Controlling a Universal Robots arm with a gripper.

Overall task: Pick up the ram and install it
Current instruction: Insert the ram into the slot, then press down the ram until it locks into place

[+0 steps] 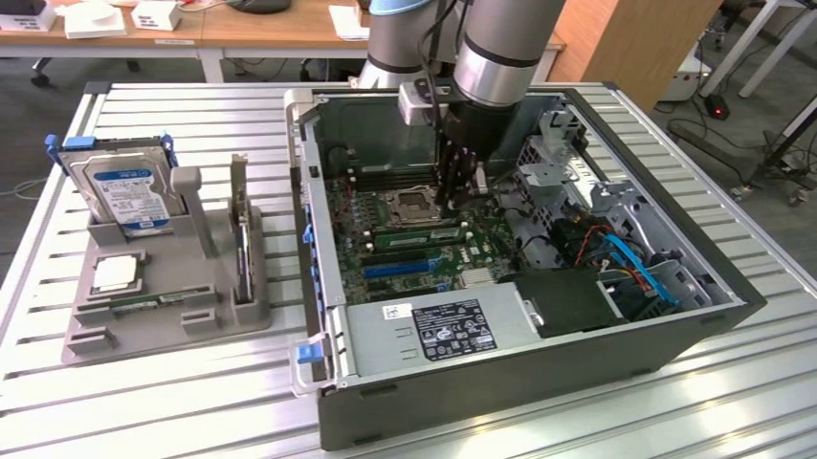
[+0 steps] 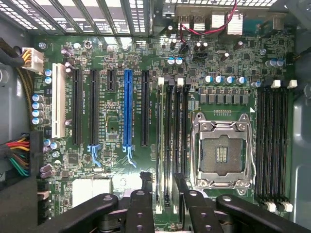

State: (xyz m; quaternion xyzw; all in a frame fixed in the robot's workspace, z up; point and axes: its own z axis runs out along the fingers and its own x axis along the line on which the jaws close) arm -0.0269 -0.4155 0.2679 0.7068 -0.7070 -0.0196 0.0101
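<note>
Since the gripper [image 2: 160, 187] is down inside the case [image 1: 715, 316] with its jaws open around the ram [image 2: 161, 145] edge-on over the slots beside the CPU socket [image 2: 222, 154], I'd say keep it square and press evenly into both end clips.

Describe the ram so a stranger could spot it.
Inside the open case, find the empty silver processor socket on the motherboard. The ram stands edge-on beside it, toward the blue slot, under the end effector. Its pale top edge sets it apart from the dark slots alongside.
</note>
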